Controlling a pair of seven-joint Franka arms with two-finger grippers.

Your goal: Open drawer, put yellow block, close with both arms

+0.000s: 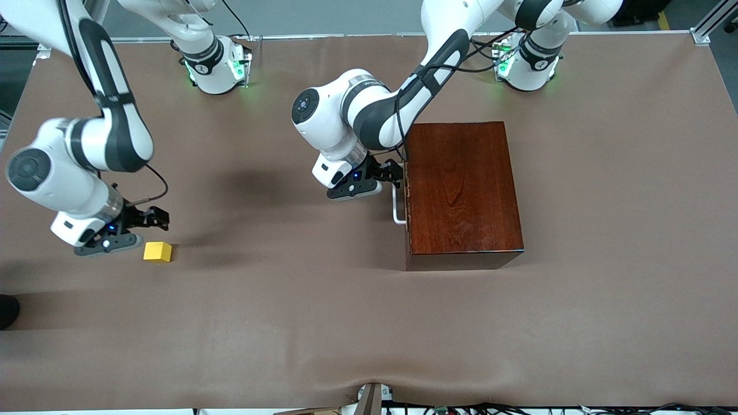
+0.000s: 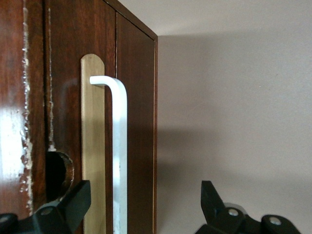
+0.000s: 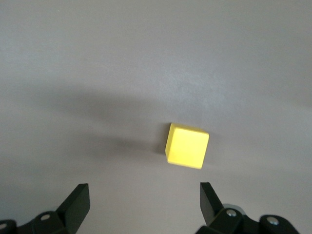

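Drawer [image 1: 407, 196] shut; left gripper [image 1: 391, 173] fingers wide astride handle [image 2: 120, 146]. Right gripper [image 1: 151, 221] fingers wide, empty, beside yellow block [image 1: 158, 252].

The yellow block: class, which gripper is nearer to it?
Right. The right gripper, open, hangs just beside the yellow block. The left gripper, open, is at the drawer's white handle, well off toward the left arm's end.

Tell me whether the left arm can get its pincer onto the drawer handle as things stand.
Probably yes. The left pincer is open right at the closed drawer's white handle, its fingers straddling the bar with nothing between. The right pincer is open beside the yellow block, well clear.
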